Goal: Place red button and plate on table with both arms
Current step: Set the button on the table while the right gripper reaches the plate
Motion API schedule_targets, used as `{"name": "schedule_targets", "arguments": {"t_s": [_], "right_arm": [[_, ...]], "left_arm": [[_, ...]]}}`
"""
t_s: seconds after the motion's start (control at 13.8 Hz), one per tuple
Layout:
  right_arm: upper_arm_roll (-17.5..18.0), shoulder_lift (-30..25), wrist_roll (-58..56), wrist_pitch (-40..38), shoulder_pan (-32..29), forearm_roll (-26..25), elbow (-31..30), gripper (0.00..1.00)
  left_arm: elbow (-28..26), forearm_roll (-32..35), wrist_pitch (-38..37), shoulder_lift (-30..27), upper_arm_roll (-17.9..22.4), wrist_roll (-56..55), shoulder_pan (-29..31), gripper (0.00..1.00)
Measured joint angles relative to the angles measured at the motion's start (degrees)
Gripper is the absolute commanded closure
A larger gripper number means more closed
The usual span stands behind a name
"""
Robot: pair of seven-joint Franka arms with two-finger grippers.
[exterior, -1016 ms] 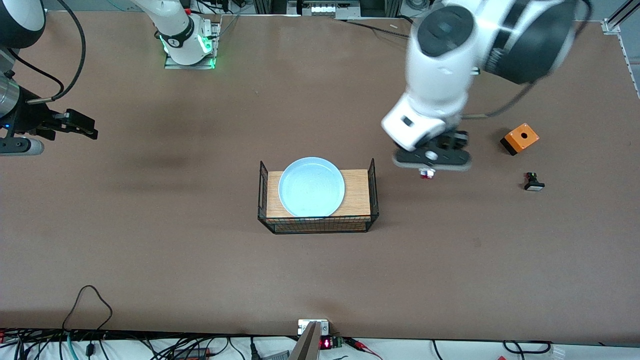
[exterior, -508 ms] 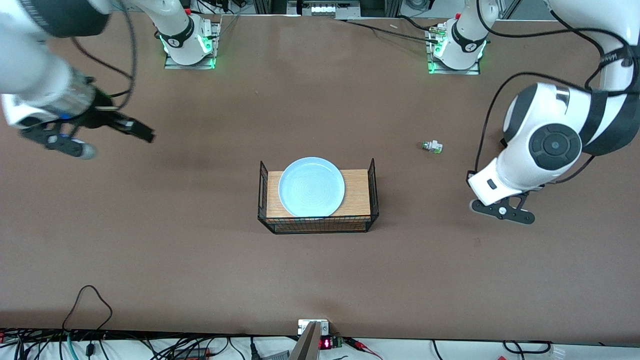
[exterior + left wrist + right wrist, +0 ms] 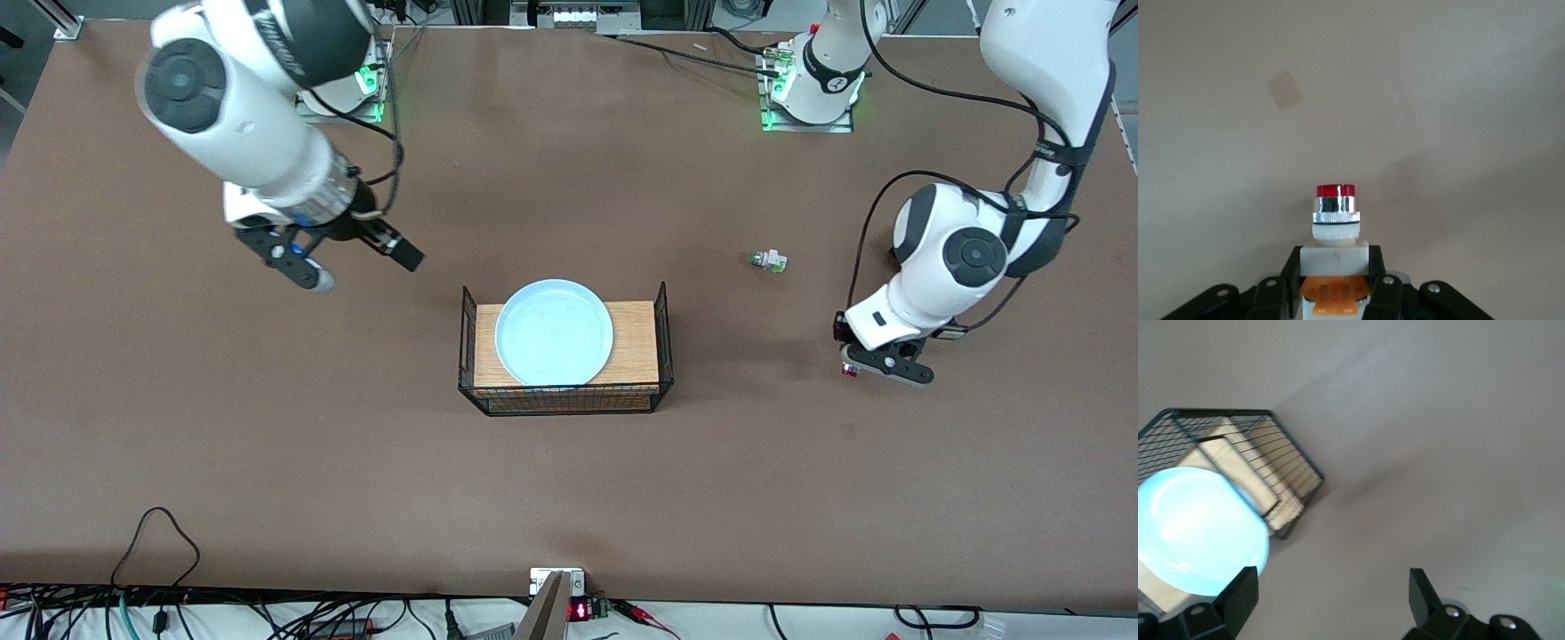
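One red button, clenched in the left hand low over the table toward the left arm's end. One plate on the one wire rack mid-table. Right hand spread, holding nothing, above the table near the rack. One green-and-white part.

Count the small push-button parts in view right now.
2. The red button is gripped in the left gripper over the table, toward the left arm's end. A green-and-white part lies on the table farther from the front camera. Others may be hidden under the arms.
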Motion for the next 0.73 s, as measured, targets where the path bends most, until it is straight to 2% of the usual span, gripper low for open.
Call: {"name": "schedule_targets", "arguments": {"t_s": [0.15,0.22,0.29,0.36,0.58,0.73], "right_arm": [[0.02,2.27,5.73,4.96,3.49,0.00,0.07,0.00],[0.02,3.58,8.96,6.85,5.10,0.00,0.08,0.00],[0.03,5.02,12.08,8.65,6.45,0.00,0.08,0.00],[0.02,6.38,14.35,10.15,7.33,0.00,0.12,0.00],[-0.07,9.73,19.38,11.19,7.76,0.01,0.26,0.00],[-0.09,11.98,21.04,11.33,7.83,0.01,0.31,0.00]], "left_arm": [[-3.76,0.00,6.63,1.13,0.00,0.04,1.09,0.90],[-4.85,0.00,9.56,2.20,0.02,0.09,1.72,0.84],[-5.70,0.00,12.39,3.52,0.01,0.19,2.41,0.40],[-6.13,0.00,14.30,4.71,0.02,0.36,2.93,0.00],[-6.06,0.00,15.65,5.25,-0.09,0.63,3.43,0.00],[-5.15,0.00,13.29,3.65,-0.29,0.65,3.48,0.00]]}}
